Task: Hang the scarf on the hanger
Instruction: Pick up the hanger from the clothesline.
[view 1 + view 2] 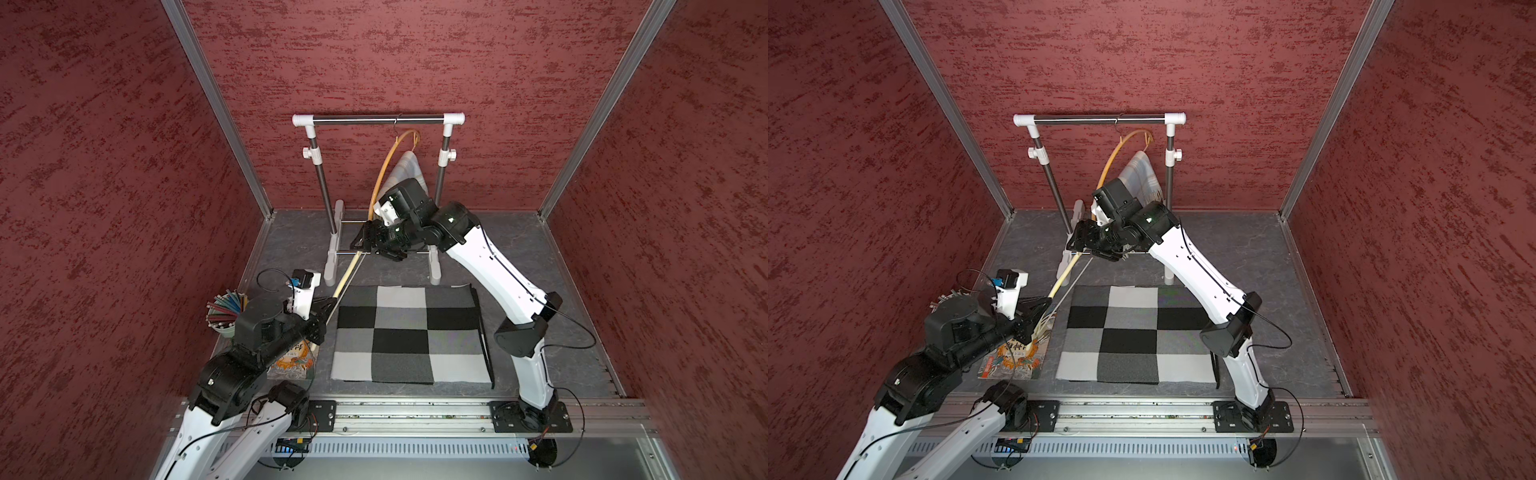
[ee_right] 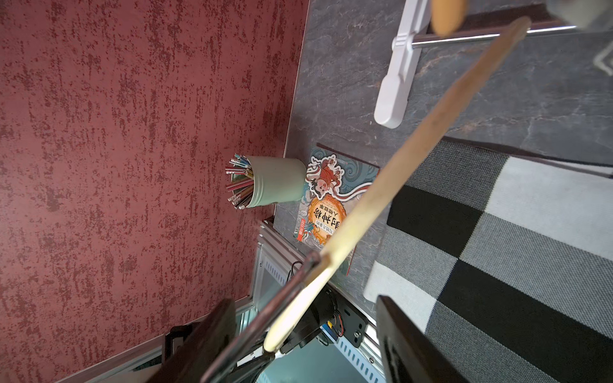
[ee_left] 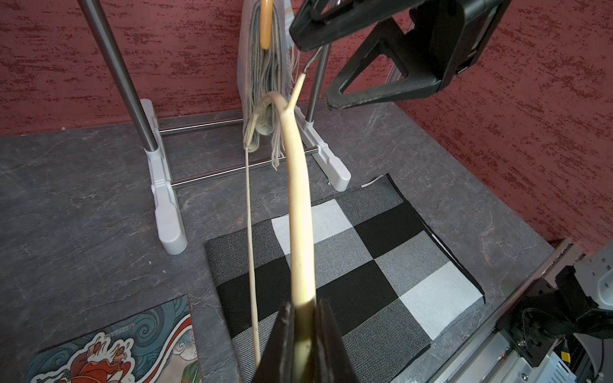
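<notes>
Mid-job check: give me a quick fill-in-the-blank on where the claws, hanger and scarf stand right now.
1. The left claw is ___ on the hanger's pale end.
2. The right claw is ___, its jaws either side of the hanger's arm.
3. The hanger's ___ sits over the rack's top rail.
4. The scarf hangs on the ___.
Missing words: shut; open; hook; hanger.

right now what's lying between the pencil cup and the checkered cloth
A picture book lies flat between the pencil cup and the checkered cloth, with bare table beside the cloth; the right wrist view shows it best.
</notes>
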You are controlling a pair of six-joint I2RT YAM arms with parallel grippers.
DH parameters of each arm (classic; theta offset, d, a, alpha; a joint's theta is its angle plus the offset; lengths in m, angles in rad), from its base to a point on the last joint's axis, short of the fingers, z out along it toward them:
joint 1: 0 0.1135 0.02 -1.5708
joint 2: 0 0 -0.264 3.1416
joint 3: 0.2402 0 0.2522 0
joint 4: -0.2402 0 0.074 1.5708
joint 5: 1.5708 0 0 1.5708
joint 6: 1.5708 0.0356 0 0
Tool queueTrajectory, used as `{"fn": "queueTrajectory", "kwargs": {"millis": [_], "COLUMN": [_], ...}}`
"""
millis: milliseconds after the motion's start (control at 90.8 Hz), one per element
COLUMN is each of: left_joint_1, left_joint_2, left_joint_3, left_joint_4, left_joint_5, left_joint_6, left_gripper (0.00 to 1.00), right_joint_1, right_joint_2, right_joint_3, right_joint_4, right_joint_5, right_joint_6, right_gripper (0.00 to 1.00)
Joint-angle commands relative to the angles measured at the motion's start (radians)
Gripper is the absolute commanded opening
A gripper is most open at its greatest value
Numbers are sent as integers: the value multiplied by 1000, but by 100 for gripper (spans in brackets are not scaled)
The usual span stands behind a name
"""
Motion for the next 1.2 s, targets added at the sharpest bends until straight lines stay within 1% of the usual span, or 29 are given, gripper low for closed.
{"fn": "queueTrajectory", "kwargs": {"millis": [0, 231, 353, 507, 661, 826, 959, 1080, 1168, 1190], "left_joint_1": [-5, -25, -50, -69, -87, -103, -111, -116, -120, -121], "left_joint_2": [-20, -47, -54, -50, -52, -55, -53, -38, -36, -37], "left_joint_3": [-9, -16, -22, -26, -30, -33, -35, -34, -40, -41], "left_joint_4": [31, 31, 33, 38, 40, 40, 44, 43, 48, 50], "left_joint_5": [-14, -19, -32, -38, -41, -49, -63, -63, -60, -60], "left_joint_6": [60, 90, 92, 98, 99, 102, 102, 102, 101, 101], "left_gripper": [0, 0, 0, 0, 0, 0, 0, 0, 0, 0], "right_joint_1": [4, -10, -23, -23, -25, -29, -42, -55, -57, -58], "right_joint_2": [-4, 17, 20, 17, 18, 26, 40, 52, 55, 55], "right_joint_3": [19, -9, -13, -36, -40, -45, -41, -45, -49, -50], "right_joint_4": [-31, -53, -96, -103, -99, -88, -82, -81, -79, -79], "right_joint_5": [-4, -59, -68, -82, -78, -72, -52, -63, -72, -74], "right_joint_6": [9, 49, 48, 56, 68, 75, 73, 72, 69, 67], "right_gripper": [67, 64, 60, 51, 36, 28, 28, 26, 19, 15]}}
